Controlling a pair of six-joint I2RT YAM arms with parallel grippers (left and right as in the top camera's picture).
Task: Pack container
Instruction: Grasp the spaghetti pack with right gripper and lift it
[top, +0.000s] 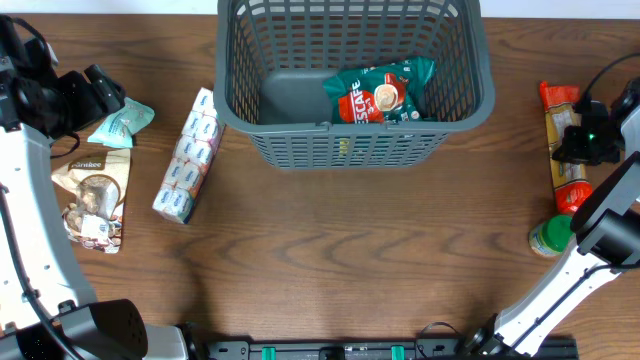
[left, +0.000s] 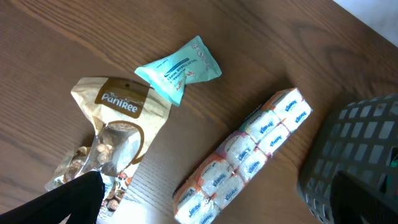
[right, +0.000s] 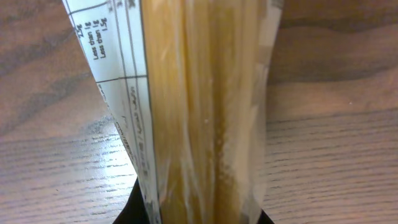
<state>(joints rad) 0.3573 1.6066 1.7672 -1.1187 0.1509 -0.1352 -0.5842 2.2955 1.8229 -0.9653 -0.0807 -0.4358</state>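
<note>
Basket (top: 350, 140), far centre of worktop (top: 350, 250), one coffee packet (top: 380, 92) inside.
Left claw (top: 105, 95) wide open, empty; right claw (right: 198, 214) astride pasta (right: 205, 93), possibly gripping; cannot tell.

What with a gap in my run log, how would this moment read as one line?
container: Nescafe packet inside | right fingers: at spaghetti packet, grip unclear | left fingers: open, holding nothing
</note>
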